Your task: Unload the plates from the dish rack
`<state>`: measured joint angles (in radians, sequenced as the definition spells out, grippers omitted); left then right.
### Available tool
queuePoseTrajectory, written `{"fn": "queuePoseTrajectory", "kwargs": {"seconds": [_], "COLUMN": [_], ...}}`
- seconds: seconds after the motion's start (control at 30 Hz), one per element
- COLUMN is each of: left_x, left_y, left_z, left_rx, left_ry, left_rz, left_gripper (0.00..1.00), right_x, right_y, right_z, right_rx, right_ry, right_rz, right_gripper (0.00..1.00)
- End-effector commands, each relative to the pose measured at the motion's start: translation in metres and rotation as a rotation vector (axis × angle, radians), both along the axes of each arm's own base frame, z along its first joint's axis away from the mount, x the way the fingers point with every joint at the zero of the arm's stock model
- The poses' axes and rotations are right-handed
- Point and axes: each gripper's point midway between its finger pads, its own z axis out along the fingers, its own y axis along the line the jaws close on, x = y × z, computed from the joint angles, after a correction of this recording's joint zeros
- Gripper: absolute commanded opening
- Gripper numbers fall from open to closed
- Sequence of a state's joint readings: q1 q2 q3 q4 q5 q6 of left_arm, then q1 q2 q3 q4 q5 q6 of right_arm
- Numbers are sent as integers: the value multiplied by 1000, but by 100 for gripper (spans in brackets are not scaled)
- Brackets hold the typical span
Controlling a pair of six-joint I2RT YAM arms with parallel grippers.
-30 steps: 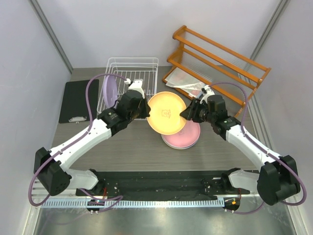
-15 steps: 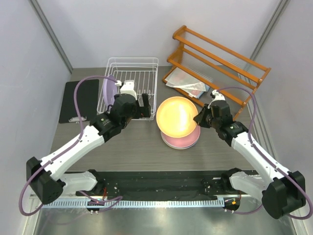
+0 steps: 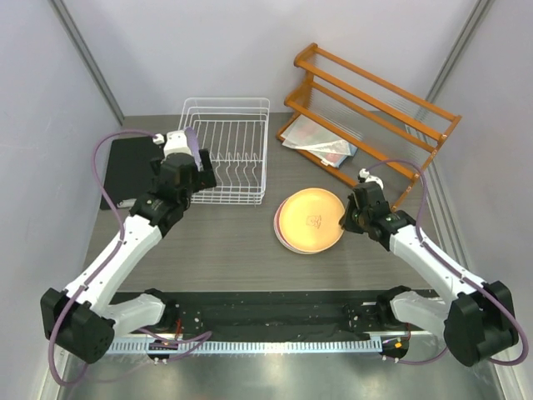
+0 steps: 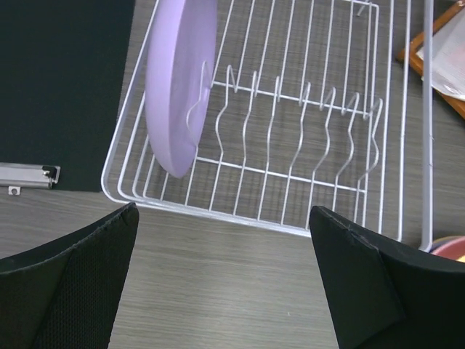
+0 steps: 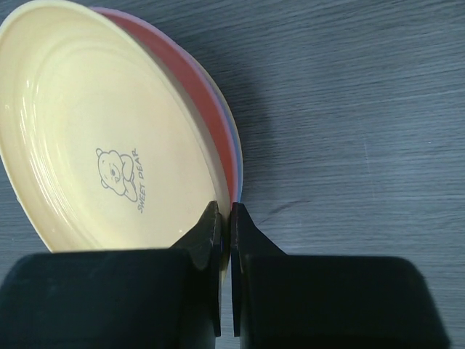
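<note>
I list: lilac plate [image 4: 178,87] upright left in dish rack [image 4: 427,109], black clipboard [image 4: 65,87] upper left, left gripper [image 4: 223,211] spread, right gripper [image 5: 225,212] pinching yellow plate [image 5: 94,131] rim, printed SWEET DEAR

The left end of the dish rack [image 3: 225,150] is being filled by the lilac plate [image 4: 178,80], standing on edge between the tines. The slots to its right are being left open from above (only thin upright wires there). The rack's near rim is being faced by the left gripper [image 4: 224,212], jaws wide apart. Between rack and plate stack [image 3: 308,221] a strip of bare table [image 3: 241,242] is being left free. The stack's right side is being blocked by the right gripper [image 3: 348,215], closed on the rim of the yellow plate [image 5: 94,138]. Room behind the stack is being narrowed by the orange shelf rack [image 3: 375,104].
</note>
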<state>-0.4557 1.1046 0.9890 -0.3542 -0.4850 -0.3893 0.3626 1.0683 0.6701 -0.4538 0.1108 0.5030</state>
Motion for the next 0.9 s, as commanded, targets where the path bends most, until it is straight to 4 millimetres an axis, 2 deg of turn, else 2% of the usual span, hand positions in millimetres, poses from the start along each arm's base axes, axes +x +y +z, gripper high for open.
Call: {"fn": "queuePoseTrajectory", "kwargs": {"seconds": [0.0,0.03,0.17,0.2,0.27,0.3,0.37,0.4,0.43,0.5,0.53,0.6,0.8,0.87], "left_x": [25,30,48,53,61,66,75,80,84,93,97,105,125,131], "left_y": [2,9,17,19,20,21,21,23,23,26,26,31,49,54], "left_z": [-4,-5,-10,-5,-7,-1,-6,-2,-5,1,-4,2,-10,-17], "left_rx": [-29,-30,-53,-60,-58,-65,-57,-59,-55,-61,-50,-45,24,57], "left_ry": [-16,-11,-11,-23,-23,-37,-21,-27,-18,-40,-28,-45,-15,4], "left_rz": [-17,5,27,34,41,48,48,54,55,63,63,81,149,166], "left_gripper": [100,100,100,99,100,99,99,98,98,97,95,94,87,74], "right_x": [17,18,21,23,24,27,28,29,29,31,31,31,30,30], "right_y": [11,13,19,20,21,21,16,5,0,-12,-13,-14,-10,-9], "right_z": [10,9,4,5,2,5,12,14,19,38,44,54,49,44], "right_rx": [29,32,36,34,25,22,-4,-46,-62,-92,-92,-79,-72,-74], "right_ry": [-50,-48,-30,-33,-23,-32,-39,-49,-61,-122,-141,-172,-150,-131], "right_rz": [32,35,67,75,87,92,72,36,16,-30,-36,-38,-28,-23], "right_gripper": [16,20,30,34,44,51,56,60,61,64,66,68,68,69]}}
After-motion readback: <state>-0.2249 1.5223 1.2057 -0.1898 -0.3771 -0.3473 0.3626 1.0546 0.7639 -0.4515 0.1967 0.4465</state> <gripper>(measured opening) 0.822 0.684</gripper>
